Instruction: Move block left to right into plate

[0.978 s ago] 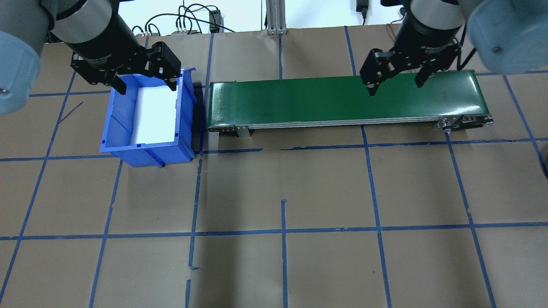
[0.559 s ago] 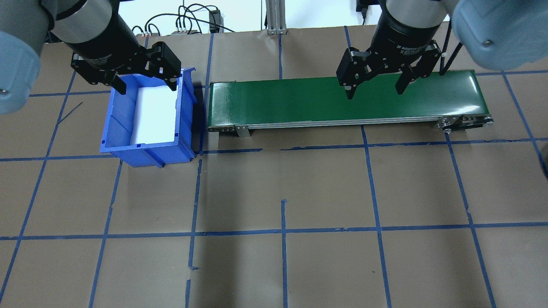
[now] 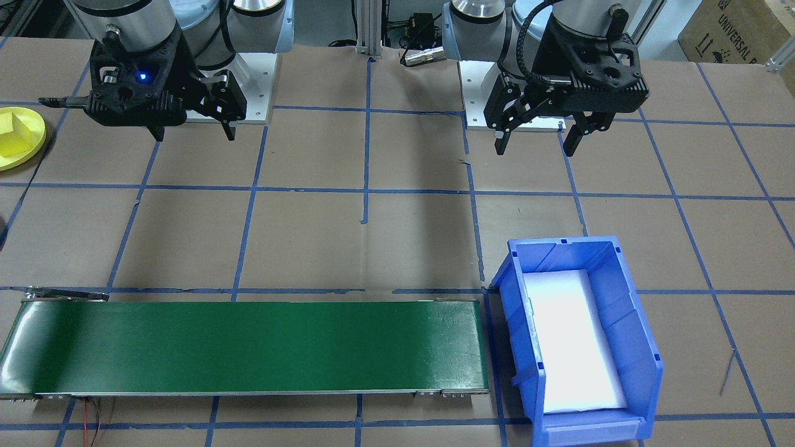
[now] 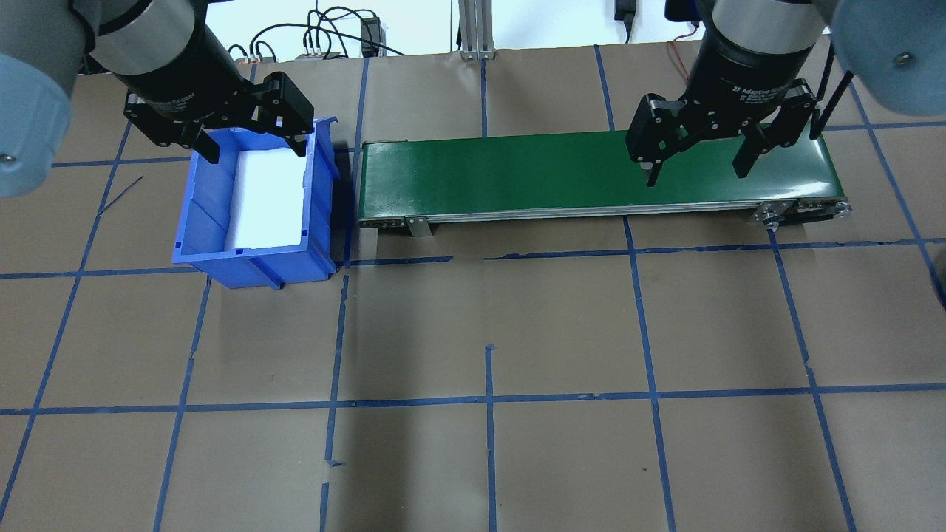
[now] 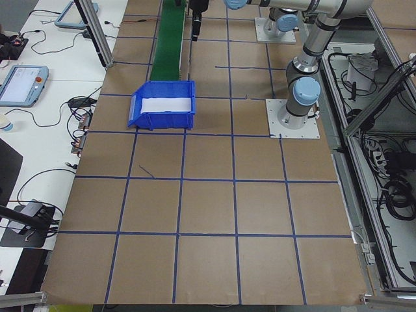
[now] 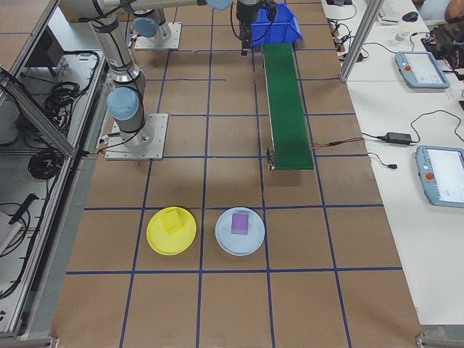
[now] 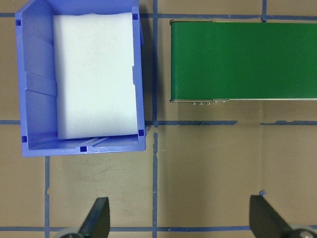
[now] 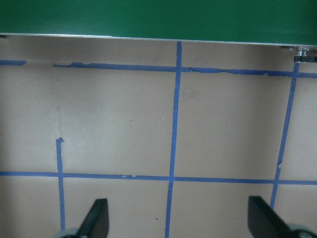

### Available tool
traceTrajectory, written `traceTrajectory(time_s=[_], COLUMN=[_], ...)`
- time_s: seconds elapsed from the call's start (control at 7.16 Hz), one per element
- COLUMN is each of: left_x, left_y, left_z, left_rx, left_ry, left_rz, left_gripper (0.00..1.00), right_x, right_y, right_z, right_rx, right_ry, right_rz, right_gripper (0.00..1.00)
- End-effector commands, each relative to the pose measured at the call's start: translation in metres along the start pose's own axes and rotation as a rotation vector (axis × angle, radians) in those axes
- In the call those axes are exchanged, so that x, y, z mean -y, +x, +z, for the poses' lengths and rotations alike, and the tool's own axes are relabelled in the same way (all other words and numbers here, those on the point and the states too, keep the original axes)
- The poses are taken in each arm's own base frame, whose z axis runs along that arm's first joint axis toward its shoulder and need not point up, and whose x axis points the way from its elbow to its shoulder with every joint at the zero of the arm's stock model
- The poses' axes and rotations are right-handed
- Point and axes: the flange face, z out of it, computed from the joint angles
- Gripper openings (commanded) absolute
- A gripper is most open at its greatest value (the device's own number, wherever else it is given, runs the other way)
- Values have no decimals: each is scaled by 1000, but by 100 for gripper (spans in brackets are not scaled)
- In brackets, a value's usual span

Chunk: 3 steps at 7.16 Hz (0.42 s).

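Exterior front-facing: yellow block [image 3: 13, 128] on plate [image 3: 28, 149], well apart from empty, spread right tool [image 3: 194, 131] and left tool [image 3: 536, 143].

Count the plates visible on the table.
2: a round yellow plate holding a yellow block, and beside it a round pale-blue plate holding a purple block.

1. Table [image 4: 488, 318], covered in brown paper with a blue tape grid, filling the overhead view.
2. Green conveyor belt [image 4: 591, 177] lying across its upper middle.
3. Blue bin [image 4: 255, 203] with a white liner sitting just beside the belt's left end.
4. Yellow plate [image 6: 171, 230] resting low in the exterior right view, carrying a yellow block [image 6: 172, 220].
5. Pale blue plate [image 6: 240, 231] sitting just right of it, carrying a purple block [image 6: 240, 223].
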Motion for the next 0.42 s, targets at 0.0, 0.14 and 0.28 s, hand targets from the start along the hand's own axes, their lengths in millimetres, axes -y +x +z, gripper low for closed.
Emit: traceTrajectory(time_s=[0.0, 0.14, 0.28], left_x=[0, 0, 0], left_y=[0, 0, 0], left_z=[1, 1, 1], left_rx=[2, 2, 0], left_ry=[-3, -3, -3], left_rz=[-6, 0, 0], left_gripper=[100, 100, 100], right_x=[-3, -4, -4], right_y=[-2, -1, -1], right_z=[2, 1, 1], right_rx=[17, 19, 19], right_ry=[-2, -1, -1], right_rz=[-2, 1, 1], right_gripper=[100, 100, 100])
